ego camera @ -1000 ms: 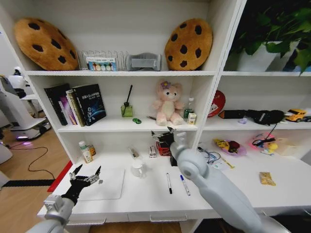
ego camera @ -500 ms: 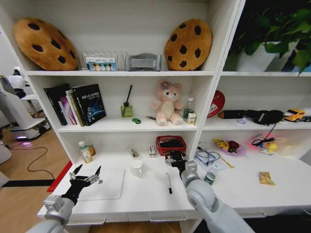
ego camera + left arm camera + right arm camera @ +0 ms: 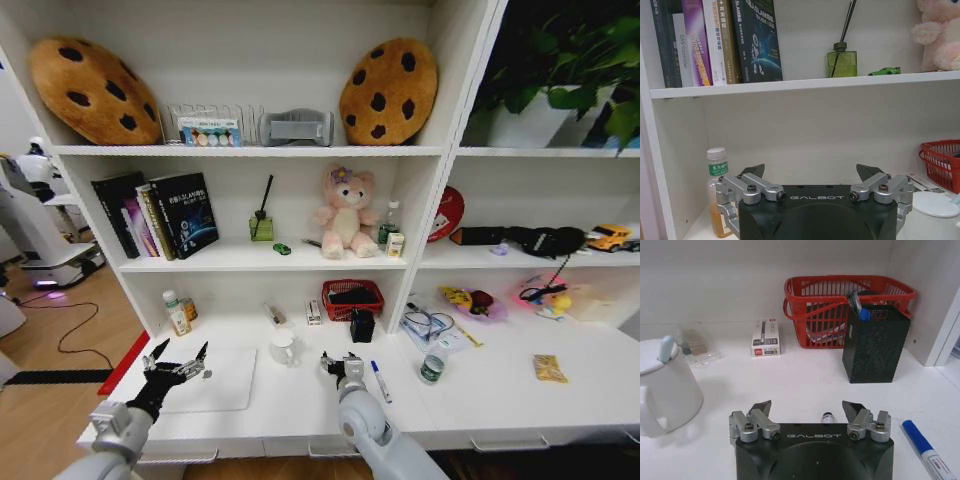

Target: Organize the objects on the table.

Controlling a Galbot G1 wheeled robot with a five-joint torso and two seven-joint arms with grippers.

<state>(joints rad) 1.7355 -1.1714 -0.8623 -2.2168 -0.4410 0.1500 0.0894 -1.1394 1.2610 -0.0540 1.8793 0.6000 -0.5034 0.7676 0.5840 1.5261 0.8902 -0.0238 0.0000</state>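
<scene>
The right claw (image 3: pixel 341 366) has pulled back from the red wire basket (image 3: pixel 352 297) and now hangs low over the smooth white table (image 3: pixel 300 400), jaws spread. A black pen (image 3: pixel 827 416) peeks out between its tips; the blue-capped pen (image 3: pixel 380 381) lies just beside it. The left claw (image 3: pixel 178 364) hovers spread above a flat white mat (image 3: pixel 222 379), unmoved.

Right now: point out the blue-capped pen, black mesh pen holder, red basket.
blue-capped pen (image 3: pixel 915 433), right wrist view, blue cap.
black mesh pen holder (image 3: pixel 875 346), right wrist view, front wall.
red basket (image 3: pixel 812 311), right wrist view, front lattice.
</scene>
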